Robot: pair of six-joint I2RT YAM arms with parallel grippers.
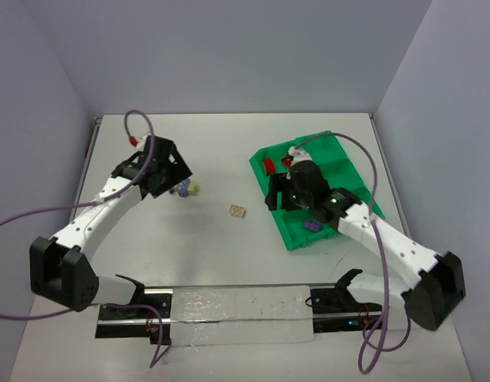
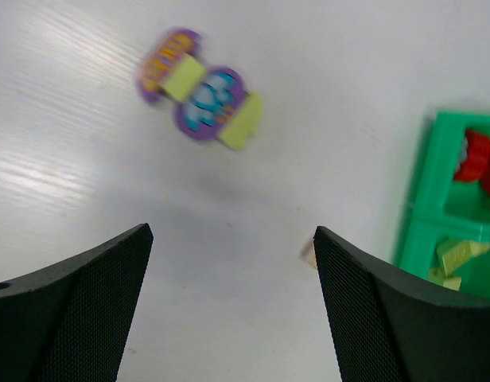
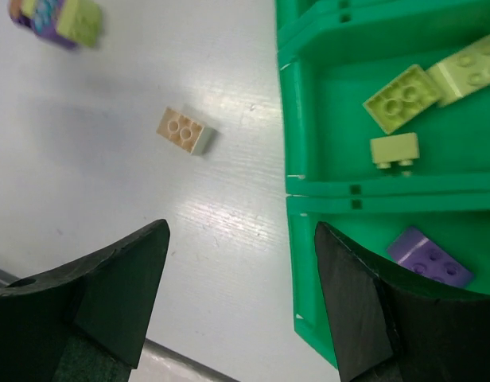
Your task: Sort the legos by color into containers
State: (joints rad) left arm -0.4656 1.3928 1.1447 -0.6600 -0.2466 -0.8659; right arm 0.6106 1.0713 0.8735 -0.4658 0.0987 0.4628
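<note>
A purple and yellow-green brick cluster (image 1: 184,189) lies left of centre and shows blurred in the left wrist view (image 2: 201,95). My left gripper (image 1: 169,179) is open and empty just beside it (image 2: 231,235). A beige brick (image 1: 238,210) lies alone mid-table (image 3: 184,131). The green tray (image 1: 338,156) holds red bricks (image 1: 269,165), yellow-green bricks (image 3: 400,97) and a purple brick (image 3: 429,256) in separate compartments. My right gripper (image 1: 275,195) is open and empty over the tray's left edge (image 3: 241,231).
The tray's left wall (image 3: 286,119) runs under my right gripper. The beige brick peeks out beside my left gripper's right finger (image 2: 309,255). The tray's corner (image 2: 436,199) shows at the right of the left wrist view. Walls enclose the table.
</note>
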